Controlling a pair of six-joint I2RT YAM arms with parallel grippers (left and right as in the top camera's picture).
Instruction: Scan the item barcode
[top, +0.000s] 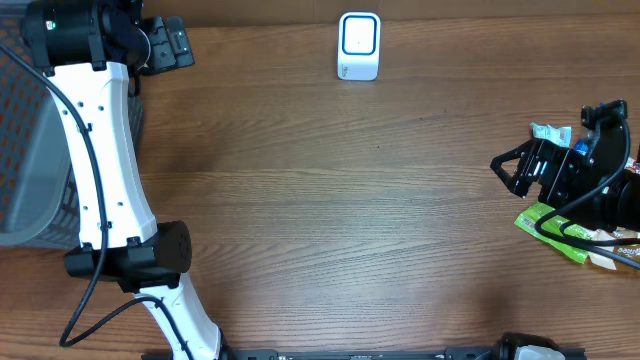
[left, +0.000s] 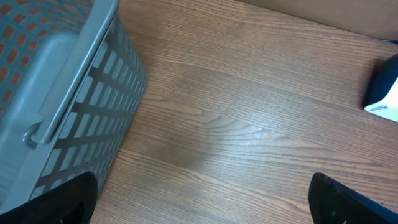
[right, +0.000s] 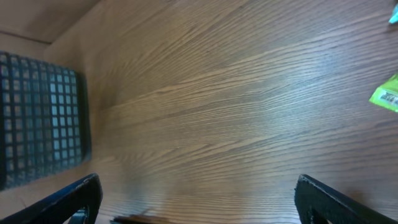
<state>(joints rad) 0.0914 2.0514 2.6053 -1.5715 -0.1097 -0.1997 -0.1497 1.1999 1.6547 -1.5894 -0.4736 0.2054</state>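
Fingers (right: 68, 202) of the black right gripper (right: 198, 182) sat way out at both bottom corners of its wrist view, so the jaws were spread wide with nothing between them but the brown wood-grain table (right: 205, 93). The flat green packet (right: 387, 96) with a barcode label on it poked in at the right edge of that view. From overhead it lay flat on the table, partly tucked under the right arm, beside the gripper and not in it. A crinkly teal-and-white wrapper (top: 550, 132) lay on the arm's other side. Farther off at the left corner, the black left gripper (left: 203, 180) looked much the same: jaws wide, holding nothing, hovering over bare wood just beside the grey plastic lattice basket (left: 93, 93). Right at the far edge stood the small white scanner box with a pale blue face (top: 358, 45), well apart from the packet and both grippers.
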